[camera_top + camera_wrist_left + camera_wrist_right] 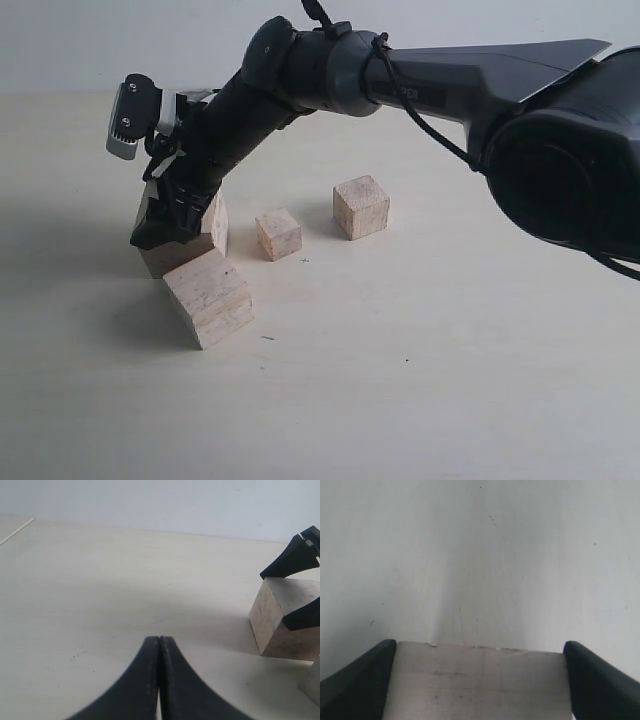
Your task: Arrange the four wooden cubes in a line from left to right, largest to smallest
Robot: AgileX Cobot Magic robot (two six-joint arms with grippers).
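We see four wooden cubes on the pale table. All are pale beige, with fine darker specks and a faint grain, and their faces are plain.

The largest cube stands at the far left of the exterior view. The right gripper has reached across to it from the right side. In the right wrist view its two black fingers stand one at each side of this cube and lie against its opposite faces, so we judge that the gripper is closed on the cube. The cube rests on the table with its base flat. Its top and one side are partly hidden behind the gripper.

Just in front of it, nearer to the camera, sits the tilted cube. It is turned at an angle to the others, so one vertical edge faces us. It looks almost as big as the largest one. We cannot tell whether the two cubes touch.

To the right of the largest cube, apart from it, stands the smallest cube. Further right, and a little farther back, stands the fourth cube, which is of middle size.

The left gripper holds nothing. Its two dark fingers are pressed together, well above bare table, to the left of the largest cube.
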